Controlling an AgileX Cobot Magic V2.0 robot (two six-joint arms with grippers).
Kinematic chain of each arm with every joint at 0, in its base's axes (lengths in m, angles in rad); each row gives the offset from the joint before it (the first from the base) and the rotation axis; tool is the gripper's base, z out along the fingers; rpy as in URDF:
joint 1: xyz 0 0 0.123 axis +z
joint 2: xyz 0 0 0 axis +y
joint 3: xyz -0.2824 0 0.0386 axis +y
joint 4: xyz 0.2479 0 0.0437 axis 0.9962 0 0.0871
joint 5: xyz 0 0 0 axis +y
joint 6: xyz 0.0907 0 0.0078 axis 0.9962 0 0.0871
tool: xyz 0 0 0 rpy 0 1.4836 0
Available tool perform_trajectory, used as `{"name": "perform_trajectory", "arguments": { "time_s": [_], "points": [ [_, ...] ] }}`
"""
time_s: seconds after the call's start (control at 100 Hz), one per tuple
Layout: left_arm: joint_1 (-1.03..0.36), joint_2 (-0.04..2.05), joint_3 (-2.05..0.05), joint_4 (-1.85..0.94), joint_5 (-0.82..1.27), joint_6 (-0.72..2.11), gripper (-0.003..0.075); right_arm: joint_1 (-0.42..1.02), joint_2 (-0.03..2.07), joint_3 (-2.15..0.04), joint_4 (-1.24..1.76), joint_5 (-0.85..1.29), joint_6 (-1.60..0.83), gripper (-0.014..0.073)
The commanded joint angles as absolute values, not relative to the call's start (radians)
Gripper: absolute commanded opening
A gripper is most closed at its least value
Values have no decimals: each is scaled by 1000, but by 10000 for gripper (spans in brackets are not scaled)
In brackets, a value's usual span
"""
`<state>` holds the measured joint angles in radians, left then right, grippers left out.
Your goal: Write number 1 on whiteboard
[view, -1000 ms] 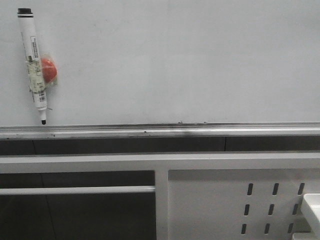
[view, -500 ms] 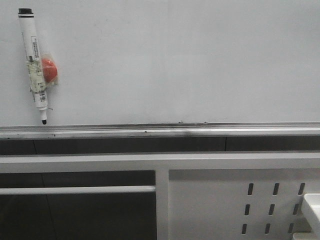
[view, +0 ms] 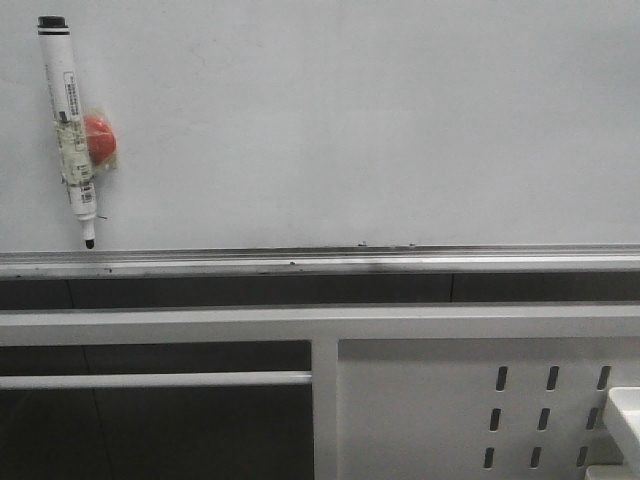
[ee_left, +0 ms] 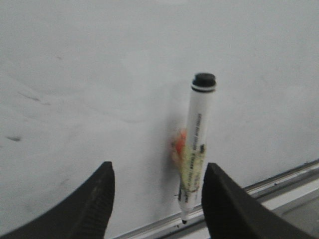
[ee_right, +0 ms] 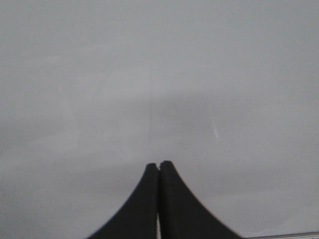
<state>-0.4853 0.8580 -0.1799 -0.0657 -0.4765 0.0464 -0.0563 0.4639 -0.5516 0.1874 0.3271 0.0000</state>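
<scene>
The whiteboard (view: 350, 120) fills the upper part of the front view and bears no number 1: no written stroke shows on it anywhere. The marker (view: 72, 125) hangs at the board's far left, nearly upright, cap end up and tip down, just above the rail (view: 400, 262). A small red magnet (view: 98, 140) sits touching its right side, apparently holding it to the board.

Over the last second almost nothing changes in the front view. The marker and magnet sit a shade to the right in the picture, which looks more like a slight shift of the view than a move of the pen itself. No arm shows in that view then or now, so the writing has not begun and the pen is not yet taken.

In the left wrist view the left gripper (ee_left: 157, 199) is spread wide and empty, facing the board. The marker stands just inside its right-hand finger, apart from it, so a pick-up seems to be the step in hand. It would probably need to centre on the barrel before closing.

The right gripper (ee_right: 159, 169) is pressed closed on nothing, pointing at bare board.

As for containers, only the corner of a white tray (view: 625, 415) shows at the lower right beside the perforated panel (view: 480, 400); its contents cannot be seen. The rail holds nothing.
</scene>
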Motion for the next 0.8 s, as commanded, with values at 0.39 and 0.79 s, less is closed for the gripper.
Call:
{"name": "perform_trajectory", "arguments": {
  "time_s": [0.39,0.79],
  "points": [
    [-578,1220,-101,-103,-1027,22,368,-61,478,-588,189,256,-38,-69],
    [-578,1538,-107,-96,-1360,-71,367,-61,478,-588,189,252,-38,-69]
  ]
}}
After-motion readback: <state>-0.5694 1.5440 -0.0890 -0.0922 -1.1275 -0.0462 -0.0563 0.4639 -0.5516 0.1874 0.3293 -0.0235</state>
